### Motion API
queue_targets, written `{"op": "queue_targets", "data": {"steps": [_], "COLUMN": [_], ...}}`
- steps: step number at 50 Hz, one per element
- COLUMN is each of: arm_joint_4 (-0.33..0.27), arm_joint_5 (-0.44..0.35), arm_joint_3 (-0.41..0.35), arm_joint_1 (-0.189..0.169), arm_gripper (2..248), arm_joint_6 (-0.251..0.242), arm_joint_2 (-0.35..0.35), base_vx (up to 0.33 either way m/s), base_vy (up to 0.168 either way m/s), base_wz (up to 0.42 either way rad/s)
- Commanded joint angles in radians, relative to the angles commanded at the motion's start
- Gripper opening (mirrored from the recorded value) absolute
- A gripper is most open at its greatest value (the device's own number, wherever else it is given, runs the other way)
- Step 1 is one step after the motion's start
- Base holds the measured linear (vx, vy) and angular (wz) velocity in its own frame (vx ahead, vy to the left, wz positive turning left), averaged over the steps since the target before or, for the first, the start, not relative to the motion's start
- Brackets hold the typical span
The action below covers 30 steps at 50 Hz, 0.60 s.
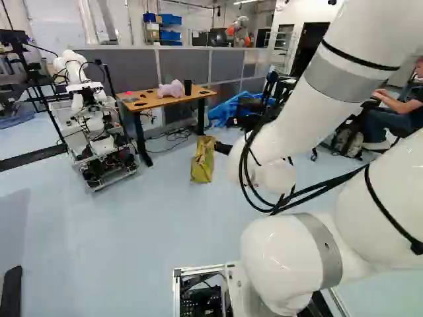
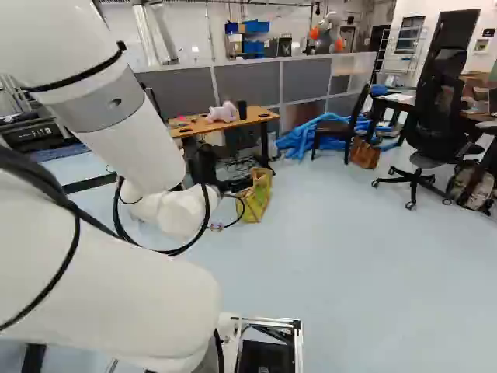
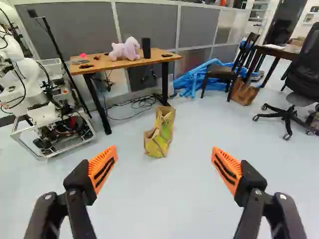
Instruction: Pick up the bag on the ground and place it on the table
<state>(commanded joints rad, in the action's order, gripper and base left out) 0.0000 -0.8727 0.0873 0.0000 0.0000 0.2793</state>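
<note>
Standing on the pale blue floor (image 3: 189, 199), the yellow-and-brown paper bag (image 3: 160, 133) is ahead of the black two-fingered end effector (image 1: 223, 148), which is released and apart from it, its orange pads (image 3: 103, 167) spread wide. Farther off and to the left, a wooden-topped, black-legged desk (image 3: 109, 64) carries a pale pink plush toy (image 3: 125, 50) and a black cylinder (image 3: 146, 48). Another robot (image 1: 89, 109), white on a metal-framed base, stands left of the desk; blue tubing (image 3: 189, 84) lies right of it.
</note>
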Motion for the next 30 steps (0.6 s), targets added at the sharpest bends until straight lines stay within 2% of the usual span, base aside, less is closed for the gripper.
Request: {"op": "queue_targets", "data": {"steps": [10,16,30], "arm_joint_4": [0.0,0.0,0.0], "arm_joint_5": [0.0,0.0,0.0], "arm_joint_3": [0.0,0.0,0.0], "arm_joint_1": [0.0,0.0,0.0], "arm_gripper": [247,247,247], "arm_joint_6": [0.0,0.0,0.0], "arm_joint_2": [0.0,0.0,0.0], "base_vx": [0.0,0.042,0.114], "base_vy": [0.0,-0.061,0.034], "base_wz": [0.0,-0.282,0.163]}}
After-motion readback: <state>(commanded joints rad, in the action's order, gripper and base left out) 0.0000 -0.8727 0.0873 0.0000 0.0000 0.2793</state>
